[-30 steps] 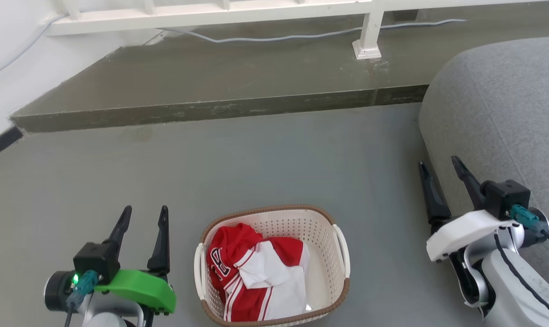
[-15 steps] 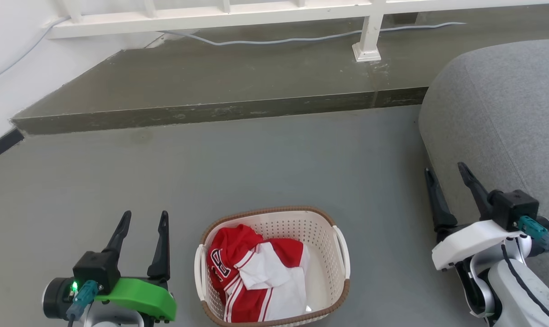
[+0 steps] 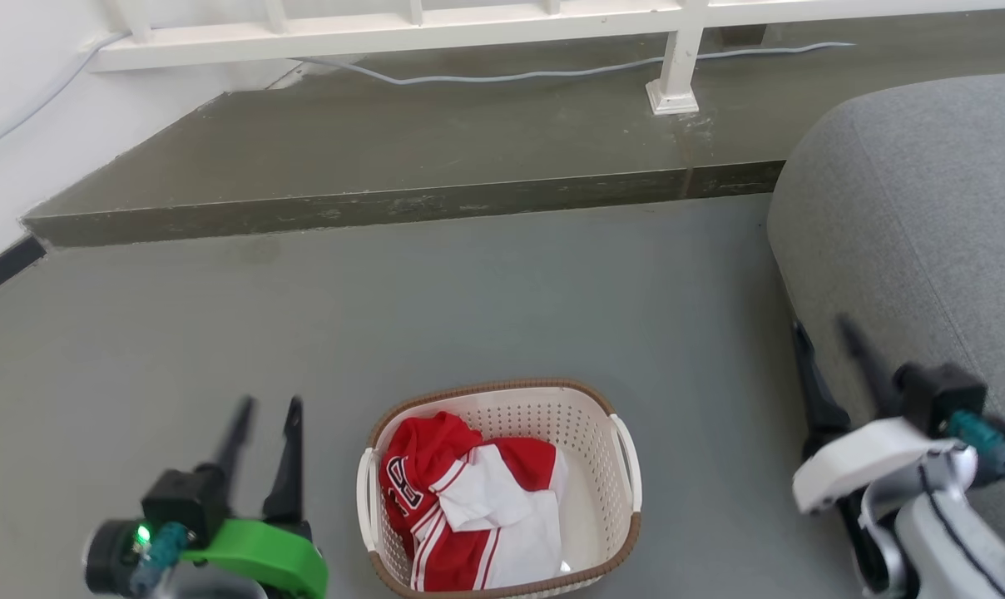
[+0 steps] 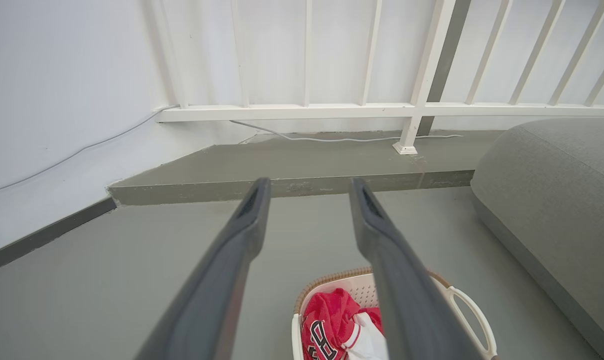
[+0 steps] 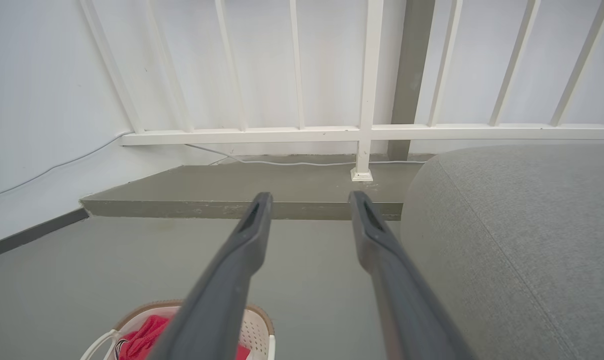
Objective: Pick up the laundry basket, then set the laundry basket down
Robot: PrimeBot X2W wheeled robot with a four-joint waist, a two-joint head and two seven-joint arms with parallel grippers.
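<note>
Left claw (image 3: pixel 268 405): open and empty, fingers pointing away from the robot, smeared by motion, low at the robot's left.
Right claw (image 3: pixel 820 324): open and empty too, also smeared, low at the robot's right against the foot of the sofa (image 3: pixel 927 208).
Basket (image 3: pixel 590 466): stood on the floor (image 3: pixel 469 308) between the two claws, close before the robot, with a red and white shirt (image 3: pixel 461 499) heaped inside.
Way from the claws: to the right of the left claw and to the left of the right claw, and nearer the robot than both sets of fingertips.
Nearer arm: the left. It was just beside the left handle (image 3: pixel 363 499), while the right claw was well apart from the right handle (image 3: pixel 629 462).
Long axis: seemed to run side to side, handle to handle, a little skewed, so one handle faced each arm.
Stage: a basket on the floor with both claws free suited either a lift to come or a set-down already made. The pictures did not settle which.
Beyond: a low step (image 3: pixel 386 150), then a white railing (image 3: pixel 386 33) at the wall.
Change from a second before: both claws sat lower in the head view, the right one also farther right. The basket kept its spot on the floor, and the background slid only slightly.
</note>
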